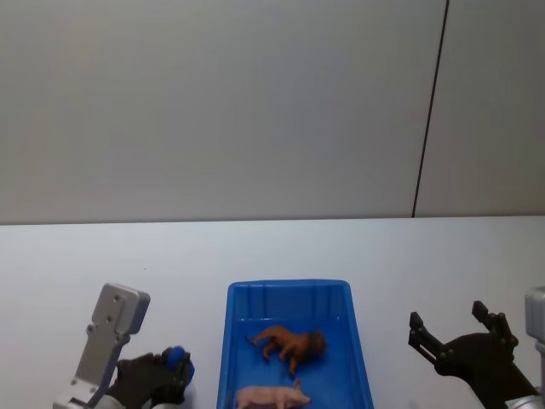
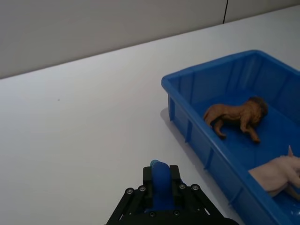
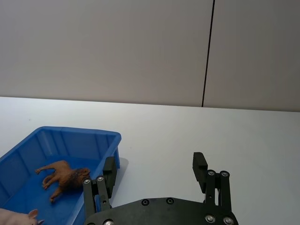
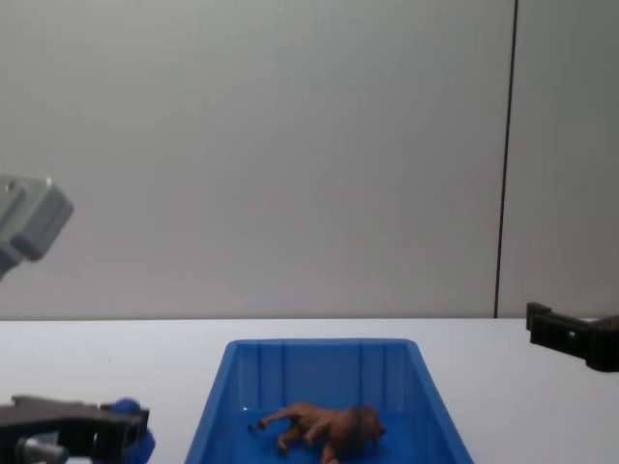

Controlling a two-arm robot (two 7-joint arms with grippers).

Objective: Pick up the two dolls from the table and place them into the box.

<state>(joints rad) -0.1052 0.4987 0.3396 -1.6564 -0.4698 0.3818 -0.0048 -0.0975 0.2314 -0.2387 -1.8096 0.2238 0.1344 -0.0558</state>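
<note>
The two dolls already lie inside the box (image 1: 232, 341): the lion (image 1: 291, 345) sprawls on its side near the middle of the blue floor, and the pig (image 1: 272, 397) lies on its side nearer the robot, the two close but apart. By the look of things, a small blue object is still to go in, so the step in hand is lifting it and placing it into the box.

Your left tool (image 1: 170, 368) sits low over the table (image 1: 102, 256) just beside the box's left wall, its fingers (image 2: 161, 180) drawn together on a small blue object. Your right tool (image 1: 456, 332) hovers to the right of the box, jaws spread wide apart and empty.

To finish well, carry the blue object over the rim with your left arm and release it inside (that arm sits nearest the wall, so mind it first), and do not sweep low across the box, since a nudge to the wall could jostle the toys. Beyond the lion and the pig, nothing else shows in the visible part of the box.
</note>
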